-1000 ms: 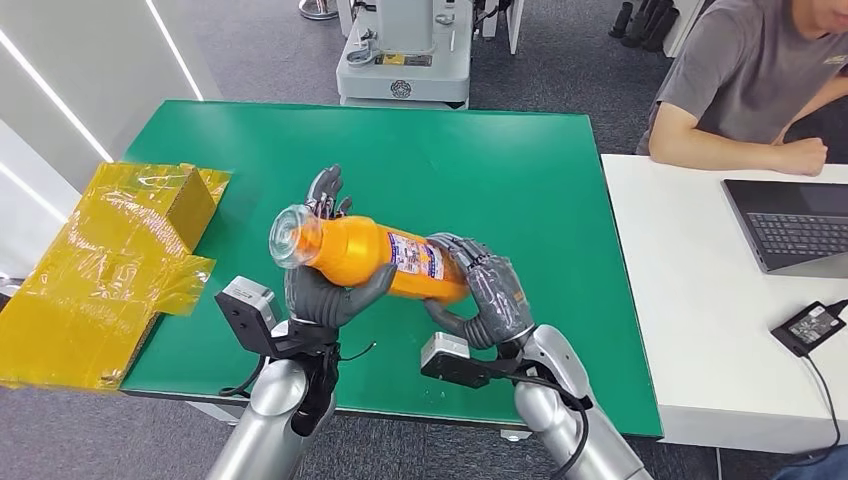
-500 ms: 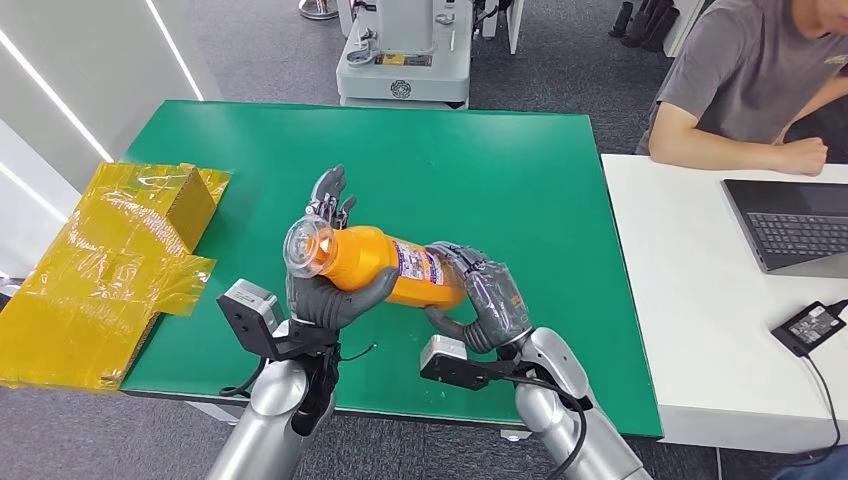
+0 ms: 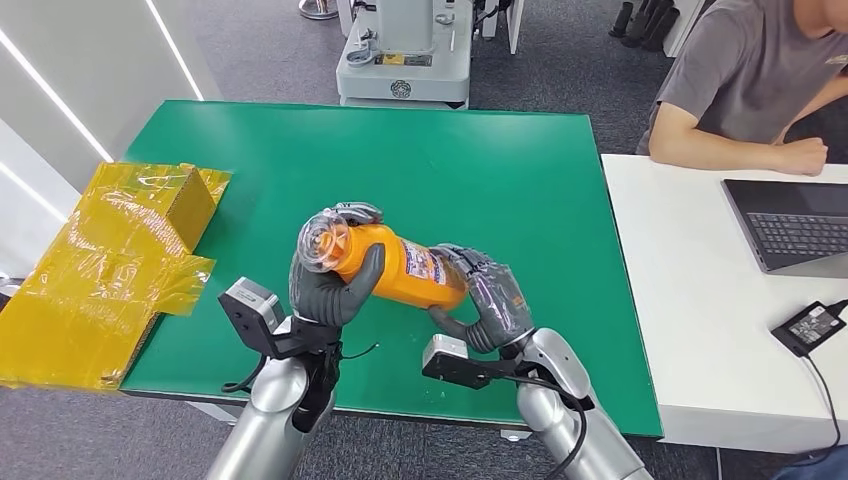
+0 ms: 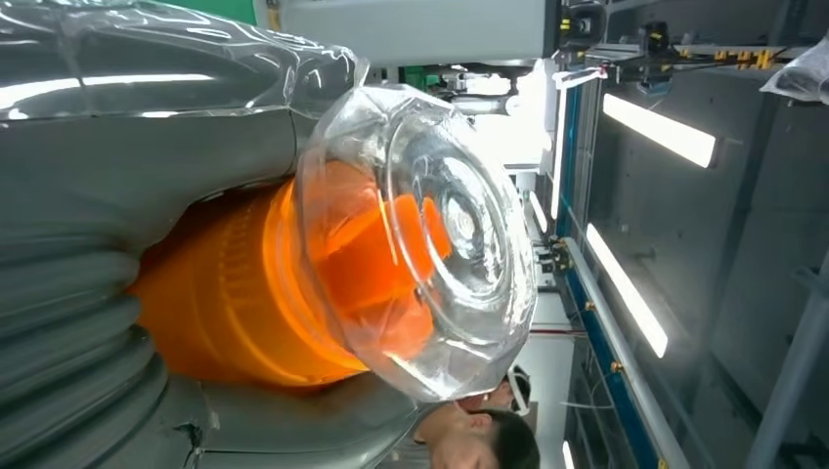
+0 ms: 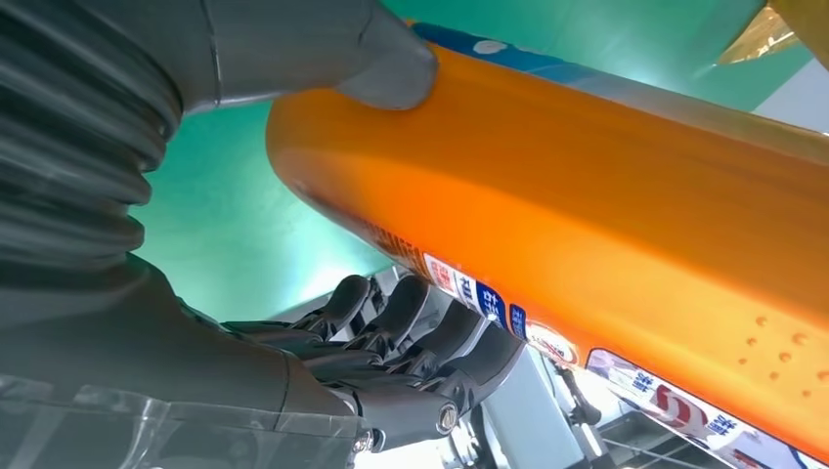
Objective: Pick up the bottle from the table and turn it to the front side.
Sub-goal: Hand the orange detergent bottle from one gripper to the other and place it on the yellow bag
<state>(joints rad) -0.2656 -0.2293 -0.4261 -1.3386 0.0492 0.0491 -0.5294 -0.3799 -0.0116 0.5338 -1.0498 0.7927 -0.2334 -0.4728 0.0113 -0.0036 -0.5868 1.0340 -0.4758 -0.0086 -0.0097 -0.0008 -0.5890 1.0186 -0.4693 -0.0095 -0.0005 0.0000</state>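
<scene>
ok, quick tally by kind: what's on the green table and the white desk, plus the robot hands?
Orange bottle: 1
Robot hands, left hand and right hand: 2
Yellow-wrapped box at the green table's edge: 1
Laptop on the white desk: 1
Power adapter: 1
Total: 6

The head view looks forward and down from high on the robot over the green table. Each wrist view sits very close behind its own hand, turned sideways. All three share the orange bottle held above the table
</scene>
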